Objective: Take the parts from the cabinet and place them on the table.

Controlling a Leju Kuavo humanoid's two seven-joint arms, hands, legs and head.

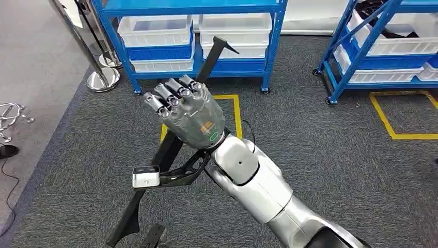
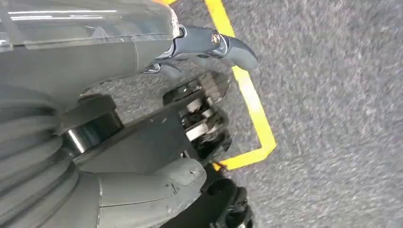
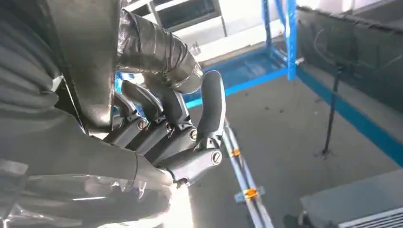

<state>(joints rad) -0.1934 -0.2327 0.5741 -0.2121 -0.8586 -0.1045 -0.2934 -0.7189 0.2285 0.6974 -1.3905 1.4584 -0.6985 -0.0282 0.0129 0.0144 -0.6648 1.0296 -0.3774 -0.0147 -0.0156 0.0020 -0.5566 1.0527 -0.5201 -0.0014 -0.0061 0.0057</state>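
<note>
My right hand point(image 1: 188, 111) is raised in the middle of the head view, its fingers curled around a long black part point(image 1: 214, 54). That part runs from near the blue rack down past my wrist to the lower left. In the right wrist view the same hand point(image 3: 166, 137) grips the dark part point(image 3: 157, 45) with its shiny wrapped thumb. In the left wrist view my left hand point(image 2: 142, 190) holds a flat black part point(image 2: 147, 137) between the grey thumb and the dark fingers, above carpet with yellow tape point(image 2: 252, 99).
A blue rack point(image 1: 271, 46) with white bins point(image 1: 155, 31) stands straight ahead, and a second blue rack point(image 1: 361, 51) at the right. Chrome stanchion bases point(image 1: 103, 80) stand at the left. Yellow tape squares point(image 1: 408, 137) mark the grey carpet. A cable point(image 1: 10, 181) lies at the far left.
</note>
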